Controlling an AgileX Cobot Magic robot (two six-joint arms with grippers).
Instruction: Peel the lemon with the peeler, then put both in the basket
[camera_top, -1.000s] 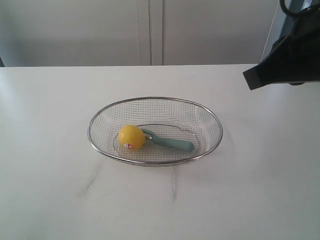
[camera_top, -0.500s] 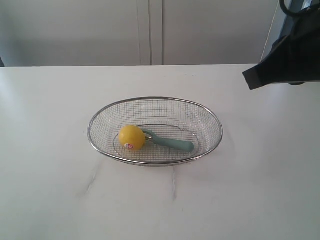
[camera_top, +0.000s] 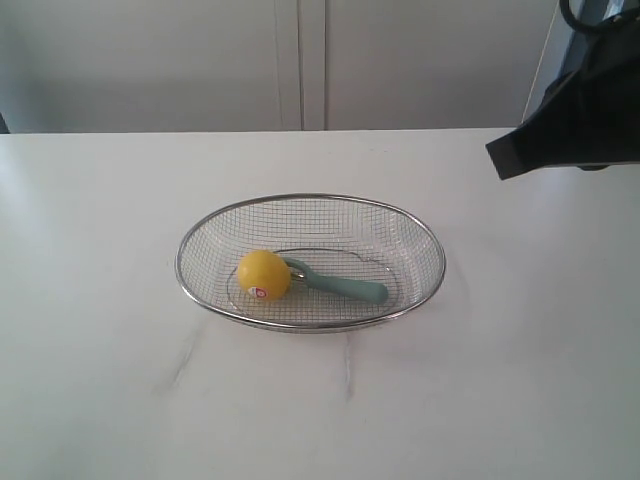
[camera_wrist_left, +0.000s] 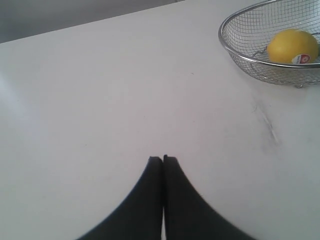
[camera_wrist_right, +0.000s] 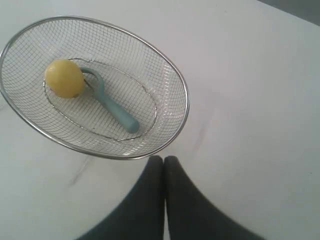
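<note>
Left gripper (camera_wrist_left: 163, 158): black fingers pressed flat together with nothing between them, hanging over bare table; it does not appear in the exterior view. White table top (camera_top: 100, 380): faint grey streaks on the near side, in front of the basket. Large shallow oval basket of silver wire mesh with a thicker metal rim (camera_top: 310, 196): standing upright at the middle of the table, well apart from both grippers. Small round yellow lemon (camera_top: 263, 274): lying inside the basket, on the floor of its left half, with a small white-and-red sticker (camera_top: 260, 293) facing the near side. Slim peeler with a pale teal-green handle and curved metal blade head (camera_top: 345, 287): also lying inside the basket, just right of the lemon; its blade head sits against the lemon and is partly hidden by it, and its handle runs off to the right and slightly nearer, flat on the mesh. Right gripper (camera_wrist_right: 163, 158): black fingers closed tight on each other, holding nothing, poised above the table outside the basket's rim. A dark part of the right arm (camera_top: 585, 110) shows at the far right.
</note>
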